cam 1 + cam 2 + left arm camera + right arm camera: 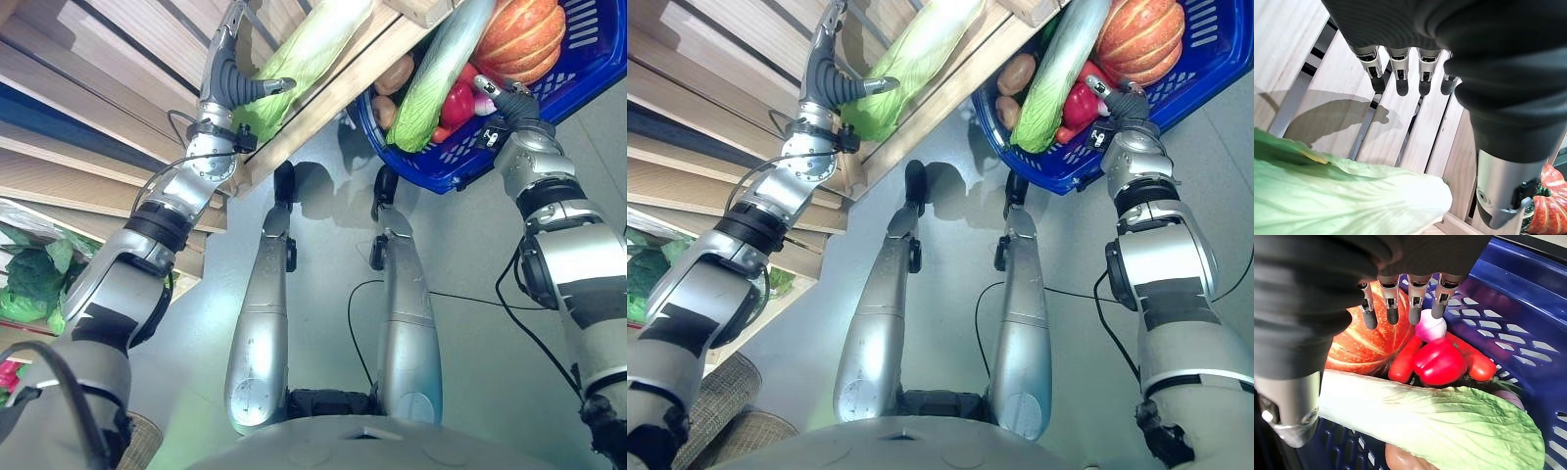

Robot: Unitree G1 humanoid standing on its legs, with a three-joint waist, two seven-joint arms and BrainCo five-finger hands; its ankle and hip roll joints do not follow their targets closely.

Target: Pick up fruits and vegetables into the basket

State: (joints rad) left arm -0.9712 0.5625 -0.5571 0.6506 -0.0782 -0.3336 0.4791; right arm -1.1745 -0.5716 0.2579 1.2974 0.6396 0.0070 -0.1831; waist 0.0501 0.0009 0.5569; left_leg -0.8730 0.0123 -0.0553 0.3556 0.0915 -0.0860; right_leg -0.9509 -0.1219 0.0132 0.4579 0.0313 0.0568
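Cabbage on wooden shelf, just beside left hand fingers, straight, empty.

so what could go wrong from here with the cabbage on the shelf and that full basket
The left hand has straight fingers beside the cabbage on the wooden shelf, not round it; a push could roll it off the edge. The blue basket already holds a pumpkin, another cabbage and a red pepper, so one more long cabbage may overhang and tip out. The right hand hovers over the load and could get in the way.
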